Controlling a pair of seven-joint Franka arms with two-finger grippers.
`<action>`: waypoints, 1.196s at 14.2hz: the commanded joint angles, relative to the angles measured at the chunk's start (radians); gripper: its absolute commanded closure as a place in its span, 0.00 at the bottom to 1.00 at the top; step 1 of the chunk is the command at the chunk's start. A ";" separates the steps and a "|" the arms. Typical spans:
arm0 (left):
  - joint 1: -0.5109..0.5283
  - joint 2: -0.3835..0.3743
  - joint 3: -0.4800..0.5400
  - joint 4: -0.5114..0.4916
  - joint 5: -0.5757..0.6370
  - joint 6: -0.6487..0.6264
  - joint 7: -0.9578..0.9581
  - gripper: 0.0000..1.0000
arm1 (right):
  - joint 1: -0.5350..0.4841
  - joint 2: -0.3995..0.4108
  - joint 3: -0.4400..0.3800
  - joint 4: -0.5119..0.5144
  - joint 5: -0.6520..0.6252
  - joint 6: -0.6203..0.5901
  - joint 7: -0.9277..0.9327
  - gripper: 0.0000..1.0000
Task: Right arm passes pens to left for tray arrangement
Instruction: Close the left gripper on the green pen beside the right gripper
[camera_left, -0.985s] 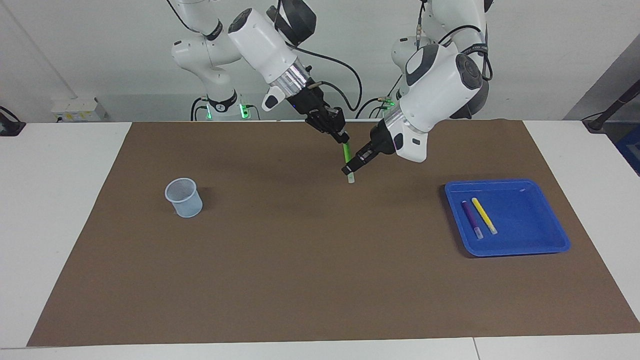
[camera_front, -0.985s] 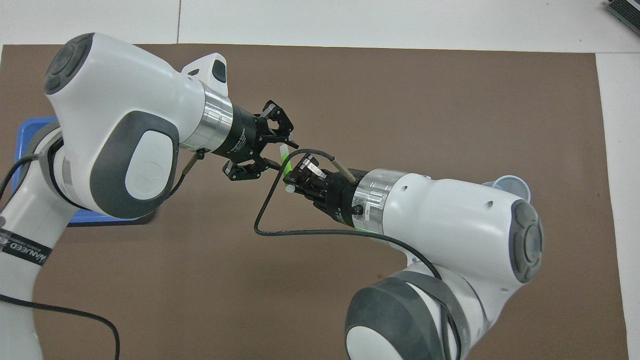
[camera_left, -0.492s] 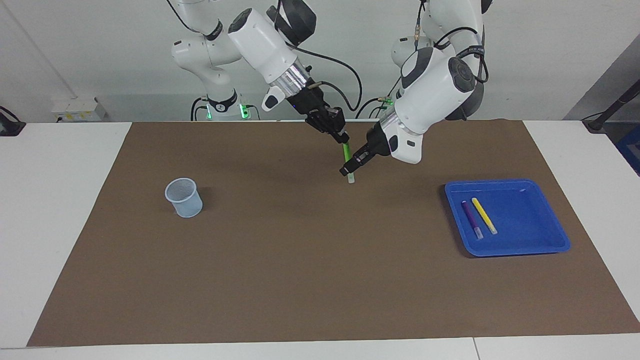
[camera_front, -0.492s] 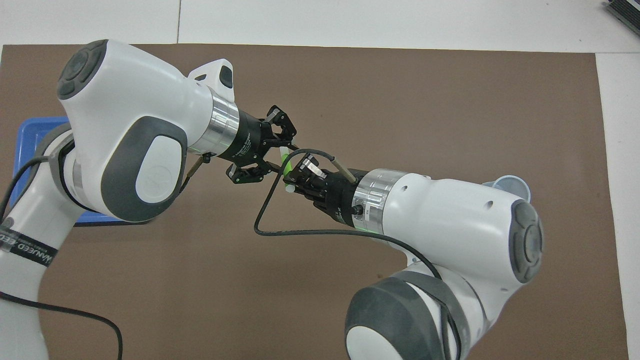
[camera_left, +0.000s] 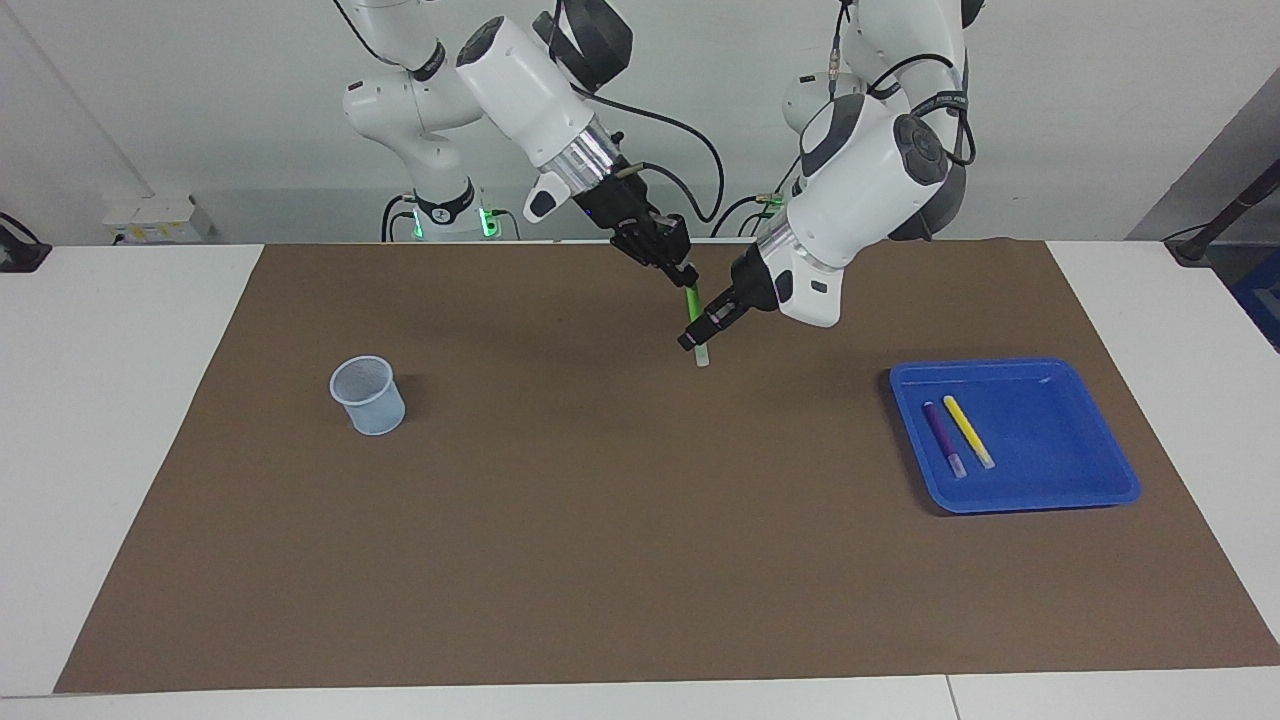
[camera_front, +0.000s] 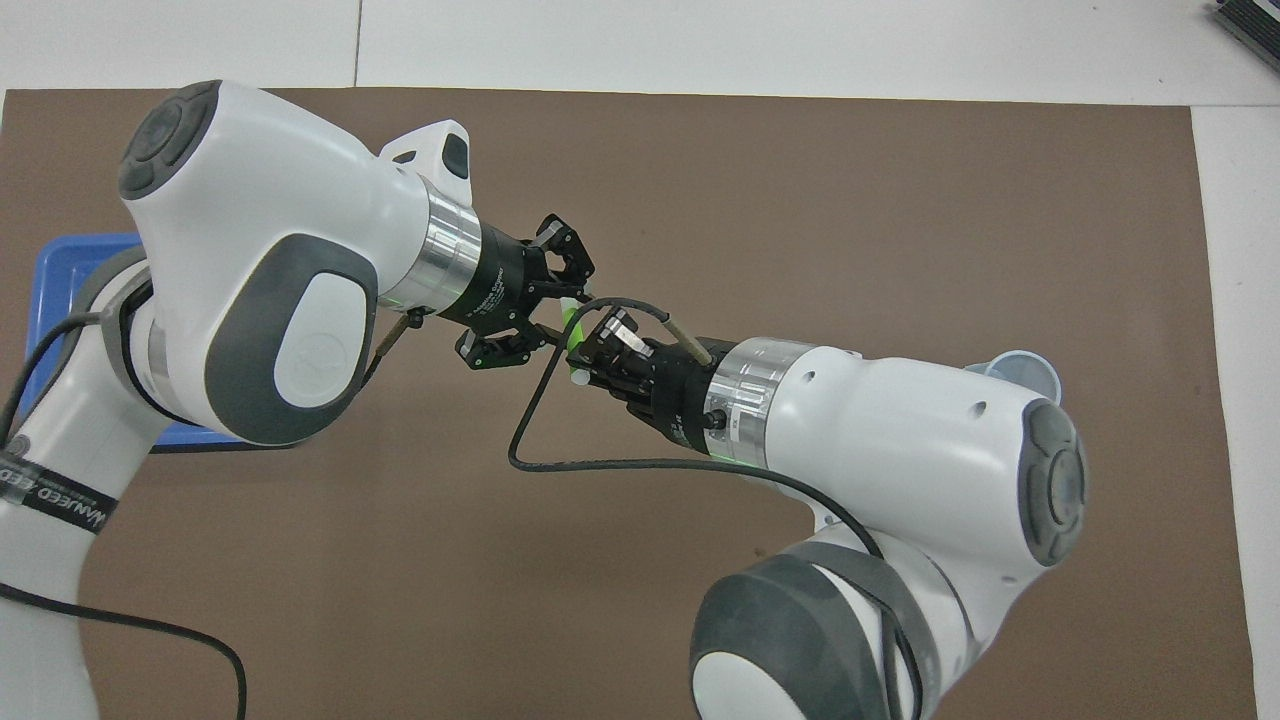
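Observation:
The green pen (camera_left: 693, 305) hangs nearly upright in the air over the middle of the brown mat, whitish end down. My right gripper (camera_left: 684, 273) is shut on its upper end; in the overhead view the right gripper (camera_front: 580, 348) shows with the green pen (camera_front: 570, 321) at its tip. My left gripper (camera_left: 694, 336) is at the pen's lower part, reaching in from the tray's end; the left gripper (camera_front: 560, 312) also shows from above. The purple pen (camera_left: 942, 437) and the yellow pen (camera_left: 968, 431) lie side by side in the blue tray (camera_left: 1060, 440).
A small translucent bluish cup (camera_left: 368, 395) stands on the mat toward the right arm's end. The blue tray (camera_front: 58, 268) is mostly hidden under the left arm in the overhead view. The right arm's black cable (camera_front: 530, 440) loops below its wrist.
The left arm has barely moved, its gripper staying at the pen's lower part. The right gripper and the pen have stayed still.

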 joint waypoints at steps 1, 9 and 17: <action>-0.010 -0.013 0.009 -0.012 0.015 -0.010 -0.002 0.61 | 0.005 0.002 0.000 -0.004 0.026 0.026 0.007 1.00; -0.010 -0.015 0.009 -0.013 0.015 -0.016 -0.002 0.72 | 0.005 0.002 0.000 -0.004 0.026 0.026 0.007 1.00; -0.010 -0.015 0.009 -0.015 0.015 -0.017 -0.002 0.87 | 0.000 0.002 0.000 -0.003 0.026 0.025 0.007 1.00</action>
